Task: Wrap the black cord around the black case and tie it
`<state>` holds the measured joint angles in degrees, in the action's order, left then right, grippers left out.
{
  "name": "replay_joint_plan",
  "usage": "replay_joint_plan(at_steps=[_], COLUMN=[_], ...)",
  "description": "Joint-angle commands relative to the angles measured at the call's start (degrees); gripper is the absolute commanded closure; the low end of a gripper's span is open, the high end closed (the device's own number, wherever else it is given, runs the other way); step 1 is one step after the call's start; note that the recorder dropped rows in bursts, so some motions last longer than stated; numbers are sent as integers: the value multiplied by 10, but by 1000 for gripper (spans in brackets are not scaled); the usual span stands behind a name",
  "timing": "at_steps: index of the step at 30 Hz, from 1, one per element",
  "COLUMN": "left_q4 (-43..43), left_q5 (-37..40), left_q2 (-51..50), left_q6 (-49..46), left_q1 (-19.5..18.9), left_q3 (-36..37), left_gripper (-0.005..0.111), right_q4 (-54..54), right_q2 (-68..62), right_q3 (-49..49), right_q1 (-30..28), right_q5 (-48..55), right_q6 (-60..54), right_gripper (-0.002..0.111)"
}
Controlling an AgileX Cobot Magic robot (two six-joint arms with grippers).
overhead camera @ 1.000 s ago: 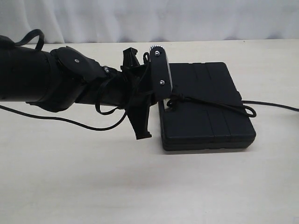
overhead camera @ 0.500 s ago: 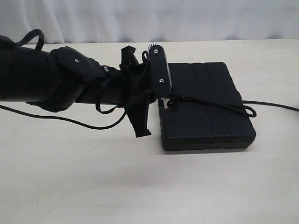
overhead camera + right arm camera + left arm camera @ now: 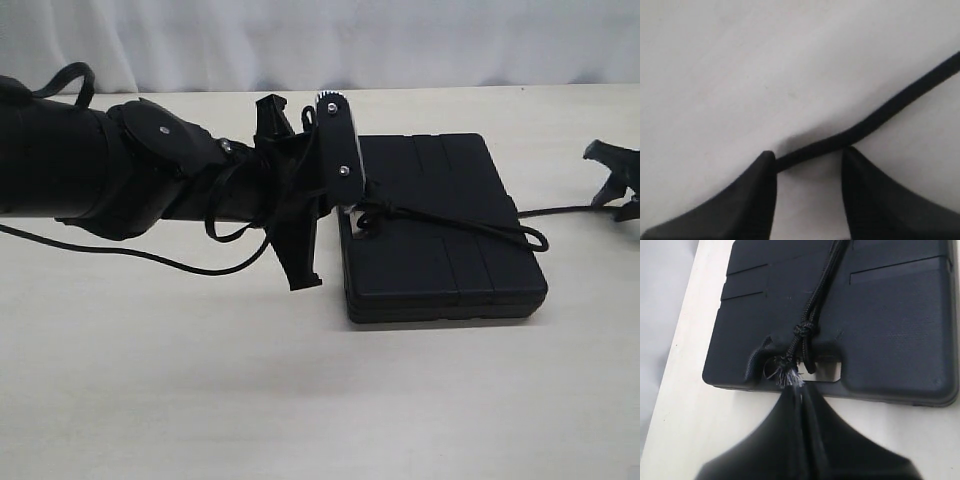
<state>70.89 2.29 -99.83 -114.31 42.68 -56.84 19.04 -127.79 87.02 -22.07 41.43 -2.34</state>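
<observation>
On top of the case (image 3: 440, 235), which lies flat on the table (image 3: 300, 400), the cord (image 3: 455, 225) crosses from the handle slot (image 3: 822, 371) at one long edge to the opposite edge. At that edge it makes a small loop and goes on over the table. Near the slot the cord has a knot (image 3: 802, 330), and its frayed tuft (image 3: 786, 375) sits at the slot. The left gripper (image 3: 796, 392) is at this slot edge with jaws fully together and its tips touching the tuft; whether they pinch it I cannot tell. Well apart from the case, on the loop side, the right gripper (image 3: 807, 154) has jaws partly apart. The cord lies between them, not clamped.
</observation>
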Motion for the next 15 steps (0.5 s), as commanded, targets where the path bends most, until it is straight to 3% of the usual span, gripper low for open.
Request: replay_joint_plan(at_steps=[1,4,15], left_q4=[7,7,8], left_q5=[-4,0,3], left_q2=[5,5,5], left_q6=[4,6,6], left_q1=[-1,-1,-1], left_q3=[1,1,1], left_gripper=[107,107,107], right_q4=[-86,-133,-185], right_q2=[-51,-49,-3], right_q3=[-4,-4,-12], right_q1=[57,86,89], right_q5=[15,-8,-26], right_q6=[15,18,51], right_gripper=[89,104,104])
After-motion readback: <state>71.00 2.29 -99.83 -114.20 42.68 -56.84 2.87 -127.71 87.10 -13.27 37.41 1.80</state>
